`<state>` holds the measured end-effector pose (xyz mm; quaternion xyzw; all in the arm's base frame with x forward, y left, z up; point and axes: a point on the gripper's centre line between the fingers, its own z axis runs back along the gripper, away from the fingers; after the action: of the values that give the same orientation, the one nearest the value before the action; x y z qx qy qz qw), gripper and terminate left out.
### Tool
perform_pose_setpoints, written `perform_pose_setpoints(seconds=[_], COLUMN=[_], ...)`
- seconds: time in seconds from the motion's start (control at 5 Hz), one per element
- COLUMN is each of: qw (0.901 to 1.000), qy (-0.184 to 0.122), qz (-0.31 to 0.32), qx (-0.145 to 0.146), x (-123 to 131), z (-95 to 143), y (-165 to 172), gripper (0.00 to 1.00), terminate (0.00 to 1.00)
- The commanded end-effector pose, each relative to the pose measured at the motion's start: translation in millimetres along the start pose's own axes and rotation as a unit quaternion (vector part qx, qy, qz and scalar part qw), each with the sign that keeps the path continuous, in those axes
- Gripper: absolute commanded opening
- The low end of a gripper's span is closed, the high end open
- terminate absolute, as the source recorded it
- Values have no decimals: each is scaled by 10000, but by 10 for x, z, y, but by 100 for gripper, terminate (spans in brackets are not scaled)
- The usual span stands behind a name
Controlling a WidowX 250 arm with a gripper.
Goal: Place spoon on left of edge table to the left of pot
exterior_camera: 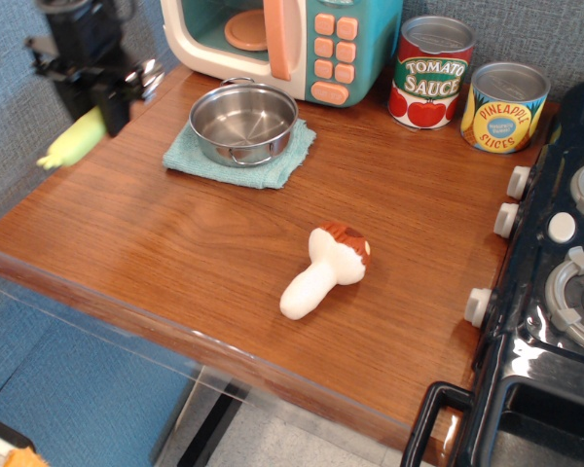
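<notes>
My black gripper (99,95) is at the upper left, above the table's left edge and left of the pot. It is shut on the spoon (75,142), whose pale yellow-green handle points down-left past the edge and whose silver bowl shows at the gripper's right side. The spoon is held in the air, clear of the brown wood table (175,243). The shiny steel pot (243,122) sits on a light teal cloth (273,167) to the right of the gripper.
A white mushroom with a brown cap (326,269) lies mid-table. A toy microwave (292,39) stands at the back, with a tomato sauce tin (431,73) and a pineapple tin (504,107) beside it. A black toy stove (555,292) fills the right side.
</notes>
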<state>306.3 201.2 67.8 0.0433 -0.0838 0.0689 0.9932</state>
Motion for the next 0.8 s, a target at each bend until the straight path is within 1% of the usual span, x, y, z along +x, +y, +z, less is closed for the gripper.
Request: perform_pose_setpoints(seconds=[0.0, 0.2, 0.4, 0.6], qw=[9992, 9980, 9957, 9939], qy=[-335, -437, -615, -747], qz=[-201, -394, -480, -623], qx=[-8, -243, -491, -525], x=[130, 116, 145, 210], z=[-291, -344, -260, -24], y=[134, 101, 120, 106], gripper=[0, 0, 100, 100], terminate=[0, 0, 0, 0])
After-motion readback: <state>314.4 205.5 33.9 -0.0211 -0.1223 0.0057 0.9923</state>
